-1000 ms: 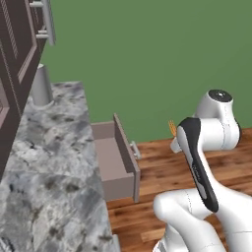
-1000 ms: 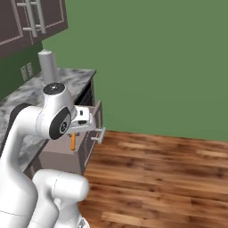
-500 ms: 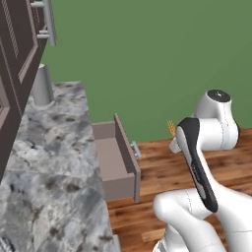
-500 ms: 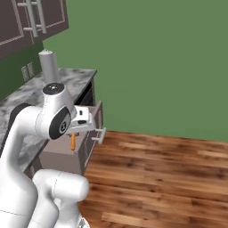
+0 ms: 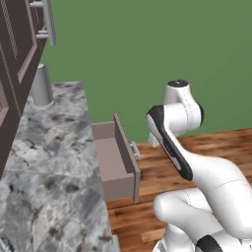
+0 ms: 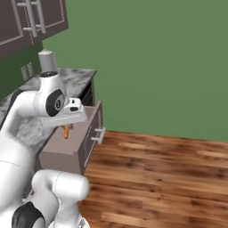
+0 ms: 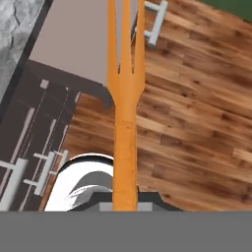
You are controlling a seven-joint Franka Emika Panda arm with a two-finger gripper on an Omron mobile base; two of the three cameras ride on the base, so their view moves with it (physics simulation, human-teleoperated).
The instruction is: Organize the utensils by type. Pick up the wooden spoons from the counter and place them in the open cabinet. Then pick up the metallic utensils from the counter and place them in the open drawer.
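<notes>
Hand view: fingers, apparently nearly shut, hold the orange fork [image 7: 125,98] beside the open drawer [image 7: 74,44]

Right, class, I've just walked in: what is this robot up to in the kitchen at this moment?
The robot's claw is shut on an orange fork, prongs pointing away from the hand. It holds the fork beside the open drawer that sticks out from under the marbled counter. The part of the drawer's bottom that shows is bare, so the fork has not been put in yet.
</notes>
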